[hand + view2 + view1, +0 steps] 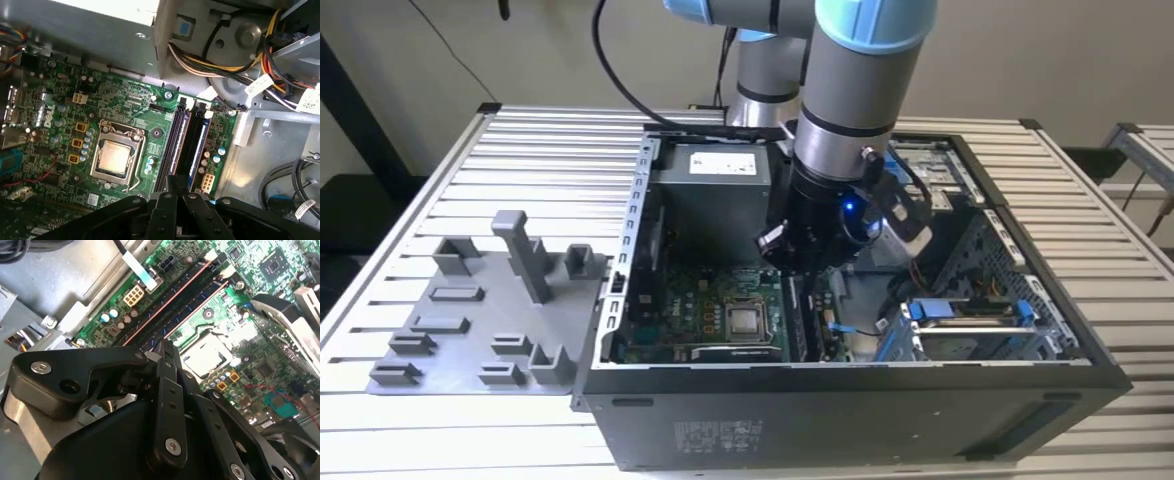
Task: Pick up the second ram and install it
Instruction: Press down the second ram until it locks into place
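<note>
The gripper (172,182), fingers pressed together, hovers over the ram (198,147) seated in its motherboard (125,107) slot.

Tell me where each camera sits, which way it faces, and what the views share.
Exterior view: off the arm, above the table, looking down into the open case, the arm and gripper.
First wrist view: on the wrist, facing the motherboard; gripper at the edge.
Second wrist view: on the wrist, behind the gripper.
Both wrist views share the processor and memory slots.
</note>
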You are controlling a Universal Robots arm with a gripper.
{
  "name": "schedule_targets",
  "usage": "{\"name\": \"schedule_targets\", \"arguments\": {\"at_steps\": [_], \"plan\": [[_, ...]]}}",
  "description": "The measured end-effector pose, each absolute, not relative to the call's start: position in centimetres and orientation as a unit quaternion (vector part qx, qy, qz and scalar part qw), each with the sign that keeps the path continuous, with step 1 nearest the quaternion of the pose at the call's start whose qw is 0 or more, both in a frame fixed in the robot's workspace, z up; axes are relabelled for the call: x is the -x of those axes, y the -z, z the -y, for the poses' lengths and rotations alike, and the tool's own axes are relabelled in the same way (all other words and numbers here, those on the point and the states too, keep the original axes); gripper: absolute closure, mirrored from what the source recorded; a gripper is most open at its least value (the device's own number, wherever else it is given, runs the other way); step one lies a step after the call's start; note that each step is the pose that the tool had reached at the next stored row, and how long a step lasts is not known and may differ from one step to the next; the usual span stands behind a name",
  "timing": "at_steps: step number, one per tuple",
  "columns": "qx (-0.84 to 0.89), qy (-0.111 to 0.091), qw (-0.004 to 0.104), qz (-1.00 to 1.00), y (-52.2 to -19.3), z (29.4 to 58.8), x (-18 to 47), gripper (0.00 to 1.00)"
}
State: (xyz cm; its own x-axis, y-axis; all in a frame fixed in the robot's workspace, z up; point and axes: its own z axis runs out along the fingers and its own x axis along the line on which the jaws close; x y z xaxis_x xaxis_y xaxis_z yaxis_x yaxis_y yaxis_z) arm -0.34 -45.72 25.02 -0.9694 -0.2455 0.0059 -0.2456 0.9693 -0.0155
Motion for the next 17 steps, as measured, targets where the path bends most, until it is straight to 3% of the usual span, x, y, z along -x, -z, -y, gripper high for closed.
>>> {"name": "schedule_targets", "arguments": {"at_steps": [17], "plan": [[-0.232, -0.008, 0.001, 0.973, -25.03, 45.71, 0.39, 0.89]]}}
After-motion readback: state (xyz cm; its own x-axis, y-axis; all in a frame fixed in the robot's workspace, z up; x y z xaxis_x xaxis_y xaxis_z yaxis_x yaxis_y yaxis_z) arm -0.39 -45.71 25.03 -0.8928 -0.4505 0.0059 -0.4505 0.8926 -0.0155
